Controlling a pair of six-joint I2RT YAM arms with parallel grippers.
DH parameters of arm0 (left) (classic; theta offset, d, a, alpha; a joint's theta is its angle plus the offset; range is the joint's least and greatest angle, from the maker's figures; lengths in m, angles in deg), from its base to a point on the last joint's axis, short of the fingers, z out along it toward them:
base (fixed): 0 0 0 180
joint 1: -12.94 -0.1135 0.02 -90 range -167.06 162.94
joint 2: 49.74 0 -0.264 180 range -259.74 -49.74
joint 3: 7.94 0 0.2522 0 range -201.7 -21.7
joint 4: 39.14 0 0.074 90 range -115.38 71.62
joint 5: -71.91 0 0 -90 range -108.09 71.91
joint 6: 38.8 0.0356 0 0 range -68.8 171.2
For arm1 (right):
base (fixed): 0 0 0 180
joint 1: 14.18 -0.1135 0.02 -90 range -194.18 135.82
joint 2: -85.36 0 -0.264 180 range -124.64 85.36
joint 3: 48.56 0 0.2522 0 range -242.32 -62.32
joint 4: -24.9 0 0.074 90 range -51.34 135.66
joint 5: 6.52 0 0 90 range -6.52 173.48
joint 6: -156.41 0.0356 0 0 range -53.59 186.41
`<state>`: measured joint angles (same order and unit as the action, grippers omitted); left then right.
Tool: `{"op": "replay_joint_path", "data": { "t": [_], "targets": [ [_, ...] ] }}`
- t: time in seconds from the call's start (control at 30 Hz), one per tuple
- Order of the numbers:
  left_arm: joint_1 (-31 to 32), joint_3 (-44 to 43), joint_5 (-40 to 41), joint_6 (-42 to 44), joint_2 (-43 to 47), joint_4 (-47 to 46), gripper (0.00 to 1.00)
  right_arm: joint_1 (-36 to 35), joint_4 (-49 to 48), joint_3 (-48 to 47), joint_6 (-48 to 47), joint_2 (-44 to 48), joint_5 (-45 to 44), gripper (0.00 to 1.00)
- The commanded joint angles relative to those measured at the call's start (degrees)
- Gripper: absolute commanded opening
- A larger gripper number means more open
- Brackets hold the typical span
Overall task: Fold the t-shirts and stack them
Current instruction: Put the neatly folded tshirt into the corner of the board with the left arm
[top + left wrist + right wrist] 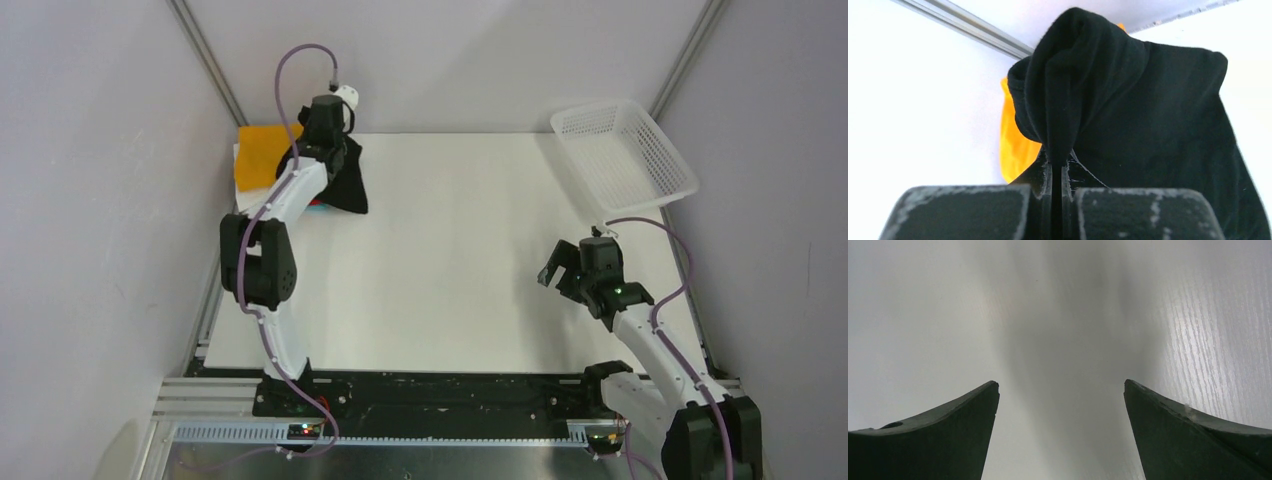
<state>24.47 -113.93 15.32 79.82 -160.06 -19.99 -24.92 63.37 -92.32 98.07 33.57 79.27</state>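
The black t-shirt (350, 185) hangs bunched from my left gripper (325, 125) at the far left of the table. In the left wrist view the left gripper (1058, 170) is shut on a fold of the black t-shirt (1148, 125). A folded orange t-shirt (262, 152) tops a stack at the far left corner, and also shows in the left wrist view (1015, 145). A sliver of red and light-blue cloth (318, 204) peeks out below the black shirt. My right gripper (572, 270) is open and empty over bare table; its fingers (948, 425) stand wide apart.
A white plastic mesh basket (625, 155) sits tilted at the far right corner. Metal frame rails (210, 60) run along the walls. The white table (460, 260) lies between the arms.
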Motion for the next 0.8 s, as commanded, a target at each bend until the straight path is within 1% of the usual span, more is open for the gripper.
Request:
{"op": "replay_joint_path", "data": {
  "t": [0.0,0.1,0.53,0.77],
  "targets": [
    [-0.2,-8.1,-2.7,4.8,0.6,0.0,0.00,0.4,-2.4,0.0,-0.6,-1.3,-2.3,0.99],
    [-0.3,-11.2,-0.5,4.4,0.9,0.3,0.00,0.5,-2.6,-0.1,-0.5,-2.0,-2.2,0.99],
    [-0.3,-13.9,2.4,3.6,6.3,1.0,0.00,0.6,-2.7,-0.1,0.3,-3.7,-2.1,0.99],
    [-0.3,-16.2,1.9,2.7,7.2,1.0,0.00,0.6,-3.2,-0.1,0.3,-5.4,-1.1,0.99]
  ]
}}
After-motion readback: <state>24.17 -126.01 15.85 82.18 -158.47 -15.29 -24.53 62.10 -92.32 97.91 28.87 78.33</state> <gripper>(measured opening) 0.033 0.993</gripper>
